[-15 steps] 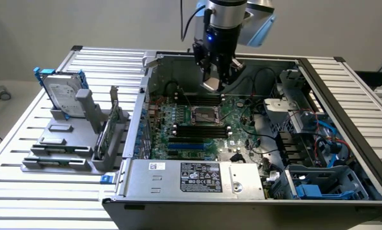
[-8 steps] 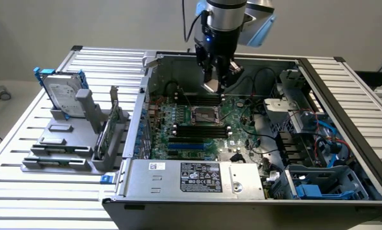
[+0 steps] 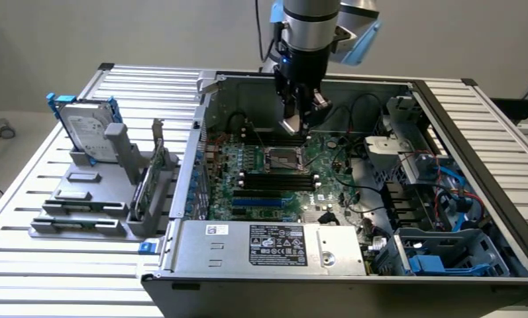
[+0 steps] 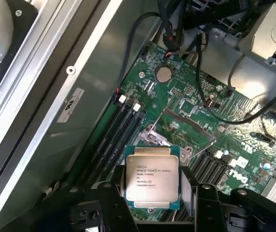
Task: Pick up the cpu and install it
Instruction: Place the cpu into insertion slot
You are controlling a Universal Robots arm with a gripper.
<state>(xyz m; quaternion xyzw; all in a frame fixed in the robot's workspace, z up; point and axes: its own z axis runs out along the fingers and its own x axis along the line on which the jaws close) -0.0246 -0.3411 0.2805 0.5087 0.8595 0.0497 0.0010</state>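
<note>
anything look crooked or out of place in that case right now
Nothing stands out. The cpu is held square in the gripper above the motherboard, not yet in the socket. No visible damage, nothing spilled.

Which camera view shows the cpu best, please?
The wrist view: the cpu faces the camera with its printed metal top plain to see, held at two sides by the gripper. The exterior view shows it as a small tilted silvery piece at the gripper's tip.
</note>
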